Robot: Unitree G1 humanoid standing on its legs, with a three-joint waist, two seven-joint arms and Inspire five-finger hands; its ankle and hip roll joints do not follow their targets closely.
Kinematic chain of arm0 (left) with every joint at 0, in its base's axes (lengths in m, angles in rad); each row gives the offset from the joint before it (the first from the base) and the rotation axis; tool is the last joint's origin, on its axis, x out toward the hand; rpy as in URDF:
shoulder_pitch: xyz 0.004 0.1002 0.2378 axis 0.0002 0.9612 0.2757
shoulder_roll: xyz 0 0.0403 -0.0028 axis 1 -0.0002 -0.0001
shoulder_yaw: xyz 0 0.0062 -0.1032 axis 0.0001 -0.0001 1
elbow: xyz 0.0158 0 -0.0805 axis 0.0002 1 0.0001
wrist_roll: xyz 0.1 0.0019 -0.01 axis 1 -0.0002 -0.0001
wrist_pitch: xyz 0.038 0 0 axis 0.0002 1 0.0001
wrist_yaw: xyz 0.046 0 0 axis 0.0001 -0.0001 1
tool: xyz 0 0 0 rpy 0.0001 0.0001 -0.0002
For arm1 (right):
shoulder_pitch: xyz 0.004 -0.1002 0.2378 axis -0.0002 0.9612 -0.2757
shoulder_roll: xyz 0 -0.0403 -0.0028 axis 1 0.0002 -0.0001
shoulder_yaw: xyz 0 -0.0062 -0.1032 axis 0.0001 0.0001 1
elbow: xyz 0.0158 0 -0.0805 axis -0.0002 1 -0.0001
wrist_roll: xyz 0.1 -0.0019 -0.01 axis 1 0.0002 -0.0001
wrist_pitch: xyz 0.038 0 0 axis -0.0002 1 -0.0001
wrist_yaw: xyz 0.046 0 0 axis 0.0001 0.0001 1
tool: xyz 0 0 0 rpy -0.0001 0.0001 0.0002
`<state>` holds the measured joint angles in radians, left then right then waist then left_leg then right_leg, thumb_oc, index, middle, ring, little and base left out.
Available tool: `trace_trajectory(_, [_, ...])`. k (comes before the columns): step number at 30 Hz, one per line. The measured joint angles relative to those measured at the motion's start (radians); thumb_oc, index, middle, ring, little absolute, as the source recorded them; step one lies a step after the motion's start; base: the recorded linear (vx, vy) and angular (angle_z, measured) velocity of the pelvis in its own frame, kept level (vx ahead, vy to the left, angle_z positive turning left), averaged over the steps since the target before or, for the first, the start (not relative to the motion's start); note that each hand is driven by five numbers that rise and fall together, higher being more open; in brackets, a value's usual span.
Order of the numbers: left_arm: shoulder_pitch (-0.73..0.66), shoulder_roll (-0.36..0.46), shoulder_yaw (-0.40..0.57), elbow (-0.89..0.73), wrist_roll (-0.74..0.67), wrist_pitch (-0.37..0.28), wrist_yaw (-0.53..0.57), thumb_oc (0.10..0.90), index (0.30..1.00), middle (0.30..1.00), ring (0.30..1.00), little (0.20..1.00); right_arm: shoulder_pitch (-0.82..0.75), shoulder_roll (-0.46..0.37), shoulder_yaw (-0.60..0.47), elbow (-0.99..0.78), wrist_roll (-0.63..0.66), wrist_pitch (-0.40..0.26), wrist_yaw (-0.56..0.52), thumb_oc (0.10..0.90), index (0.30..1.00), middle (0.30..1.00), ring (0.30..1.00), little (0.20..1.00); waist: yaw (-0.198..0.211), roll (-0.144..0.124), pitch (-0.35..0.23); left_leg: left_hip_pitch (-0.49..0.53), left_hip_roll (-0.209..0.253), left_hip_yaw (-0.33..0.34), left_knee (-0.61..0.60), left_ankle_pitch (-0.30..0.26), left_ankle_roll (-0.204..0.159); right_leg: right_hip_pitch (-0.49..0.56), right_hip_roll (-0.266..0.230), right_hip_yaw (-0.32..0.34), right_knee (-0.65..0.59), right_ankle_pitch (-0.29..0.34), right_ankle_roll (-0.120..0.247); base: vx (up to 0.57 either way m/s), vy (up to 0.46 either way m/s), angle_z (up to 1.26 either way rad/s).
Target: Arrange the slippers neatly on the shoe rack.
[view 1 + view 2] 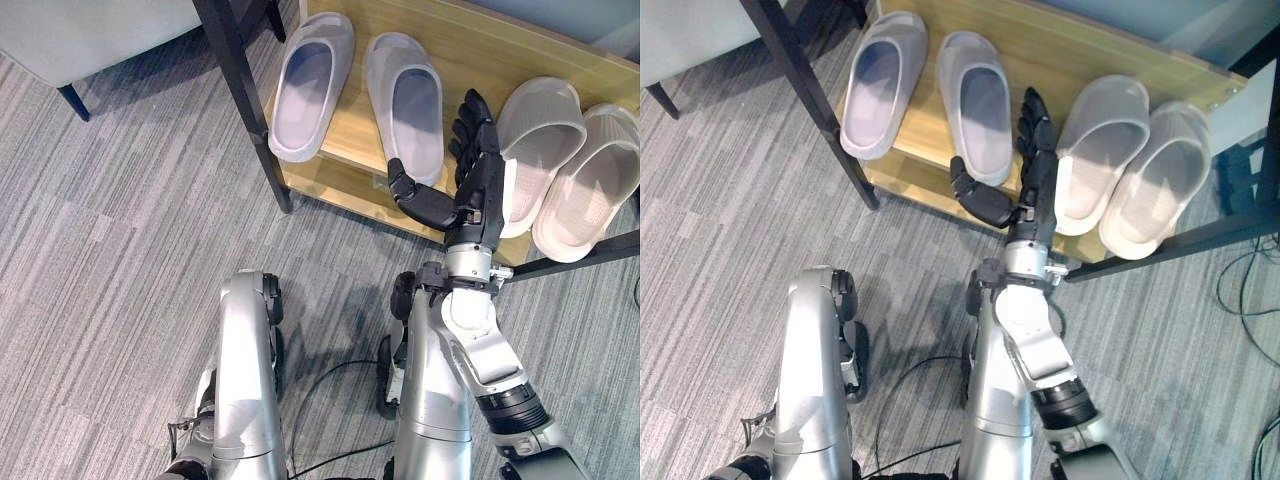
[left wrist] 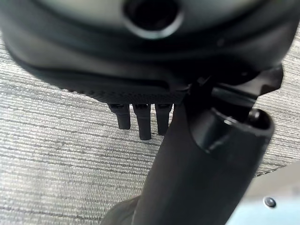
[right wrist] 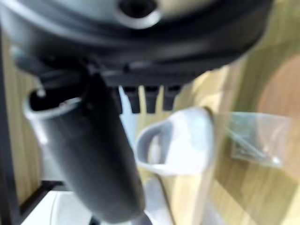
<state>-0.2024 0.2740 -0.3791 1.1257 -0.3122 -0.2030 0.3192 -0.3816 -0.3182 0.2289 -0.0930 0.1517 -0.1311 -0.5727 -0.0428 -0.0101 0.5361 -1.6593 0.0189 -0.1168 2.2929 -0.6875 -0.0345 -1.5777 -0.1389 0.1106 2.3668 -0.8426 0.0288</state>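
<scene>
4 slippers were seen on the low wooden shoe rack with black metal legs [image 1: 340, 185]: a pale grey moulded foam pair, one [image 1: 310, 85] by the rack's left leg and its mate [image 1: 405, 100] just beside it, and a cream closed-toe pair [image 1: 540, 140] [image 1: 590, 180] on the right, touching each other and angled a bit.

The right hand [image 1: 478, 175] was held over the gap between the 2 pairs, fingers straight and relaxed, thumb stuck out toward the heel of the nearer grey slipper, nothing gripped. The left hand [image 2: 140, 119] was kept low over the grey striped carpet [image 1: 110, 270], fingers straight as well, nothing held.

Handling-wise, these were judged to be light, squishy foam, so not fragile, but probably easy to skid on smooth wood if nudged. The grey pair looked like the untidy one. The heel rim or the strap arch would likely be the best spot to be taken hold of, or a flat push given along the side.
</scene>
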Motion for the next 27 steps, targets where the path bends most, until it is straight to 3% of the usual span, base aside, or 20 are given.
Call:
trace_trajectory(6, [0.022, -0.001, 0.0, -0.033, 0.0, -0.001, 0.026, 0.8, 0.9, 0.9, 0.9, 0.9, 0.055, 0.037, 0.001, 0.0, -0.064, -0.005, -0.033, 0.8, 0.9, 0.9, 0.9, 0.9, -0.001, 0.003, -0.002, -0.001, 0.0, -0.001, 0.006, 0.0, 0.0, -0.001, 0.004, 0.002, 0.006, -0.002, 0.003, 0.0, 0.0, 0.0])
trace_trajectory(27, [0.025, -0.001, 0.009, -0.008, 0.023, -0.003, 0.019, 0.8, 0.9, 0.9, 0.9, 0.9, 0.065, 0.055, 0.114, 0.007, -0.063, -0.005, 0.011, 0.8, 0.9, 0.9, 0.9, 0.9, -0.001, 0.004, -0.002, 0.007, 0.001, -0.001, 0.015, 0.0, -0.001, 0.001, 0.013, 0.006, 0.02, -0.002, 0.003, 0.0, 0.0, 0.0])
